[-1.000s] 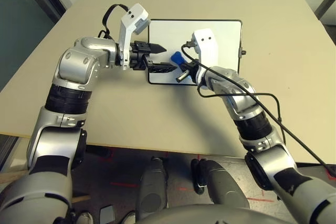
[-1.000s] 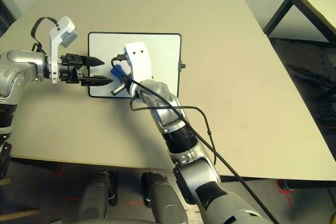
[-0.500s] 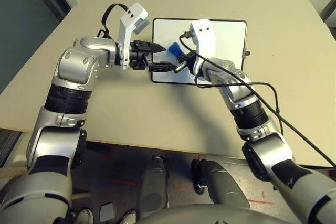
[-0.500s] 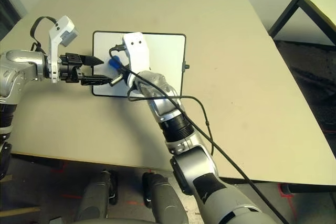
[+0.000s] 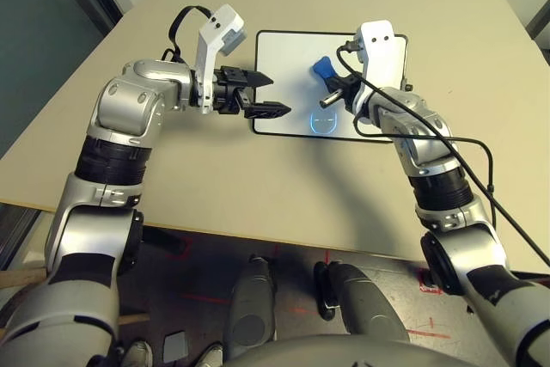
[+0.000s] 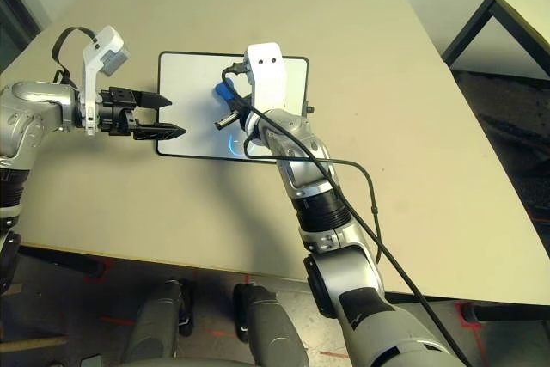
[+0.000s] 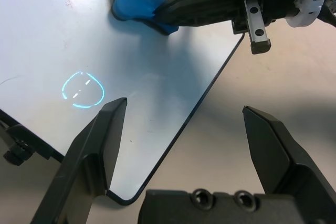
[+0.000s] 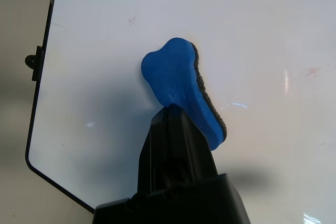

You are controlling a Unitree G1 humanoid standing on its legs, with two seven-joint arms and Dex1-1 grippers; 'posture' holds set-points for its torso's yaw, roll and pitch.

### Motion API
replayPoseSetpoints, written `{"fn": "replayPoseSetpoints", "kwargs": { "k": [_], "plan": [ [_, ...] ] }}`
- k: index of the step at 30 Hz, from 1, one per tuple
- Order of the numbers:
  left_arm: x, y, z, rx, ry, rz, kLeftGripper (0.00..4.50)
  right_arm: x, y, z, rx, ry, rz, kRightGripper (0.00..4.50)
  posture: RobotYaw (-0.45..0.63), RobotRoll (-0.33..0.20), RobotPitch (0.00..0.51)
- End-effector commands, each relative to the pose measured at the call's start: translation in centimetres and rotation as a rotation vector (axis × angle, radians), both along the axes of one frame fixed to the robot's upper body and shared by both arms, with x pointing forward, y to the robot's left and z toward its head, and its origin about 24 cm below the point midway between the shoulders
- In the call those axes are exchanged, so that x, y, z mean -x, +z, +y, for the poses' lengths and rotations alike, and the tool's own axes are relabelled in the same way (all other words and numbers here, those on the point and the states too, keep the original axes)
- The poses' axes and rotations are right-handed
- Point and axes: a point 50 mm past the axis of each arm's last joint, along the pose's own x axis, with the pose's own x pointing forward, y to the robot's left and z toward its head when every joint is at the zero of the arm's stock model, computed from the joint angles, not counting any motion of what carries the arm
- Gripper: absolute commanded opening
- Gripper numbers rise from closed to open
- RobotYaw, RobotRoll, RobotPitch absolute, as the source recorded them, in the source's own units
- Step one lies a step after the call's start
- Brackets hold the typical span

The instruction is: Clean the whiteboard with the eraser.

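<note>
The whiteboard (image 5: 288,56) lies flat on the tan table, and a small light-blue oval reflection shows near its front edge. My right gripper (image 5: 330,82) is shut on the blue eraser (image 5: 324,67) and holds it on the board's middle. In the right wrist view the eraser (image 8: 173,85) rests its dark felt side against the board (image 8: 262,35). My left gripper (image 5: 279,95) is open over the board's left edge with nothing in it. The left wrist view has the eraser (image 7: 137,5), the oval reflection (image 7: 82,89) and the board's rounded corner in sight.
A black cable (image 5: 464,139) loops from my right wrist over the table to the right of the board. A second table (image 6: 524,6) stands apart at the far right. The table's front edge (image 5: 258,225) runs close to my body.
My right gripper has slid the eraser from the board's left part toward its middle. The oval reflection is now uncovered. My left gripper stays where it was.
</note>
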Motion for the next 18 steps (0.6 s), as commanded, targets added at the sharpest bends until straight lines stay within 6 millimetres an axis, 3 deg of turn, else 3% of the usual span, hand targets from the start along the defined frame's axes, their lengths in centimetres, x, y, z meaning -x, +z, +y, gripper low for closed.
{"fn": "replayPoseSetpoints", "kwargs": {
  "k": [1, 8, 18],
  "plan": [
    [0.0, -0.1, -0.3, -0.014, -0.016, 0.005, 4.5, 0.4, -2.9, -0.1, 0.021, -0.043, 0.13, 0.01, -0.02, 0.0, 0.177],
    [0.1, -0.1, -0.3, -0.015, -0.013, 0.005, 4.5, 1.8, -3.9, 2.5, 0.017, 0.049, 0.164, 0.01, -0.02, 0.0, 0.178],
    [0.1, -0.2, -0.3, -0.014, -0.013, 0.007, 4.5, 2.2, -3.9, 2.5, 0.011, 0.063, 0.167, 0.01, -0.02, 0.0, 0.178]
  ]
}}
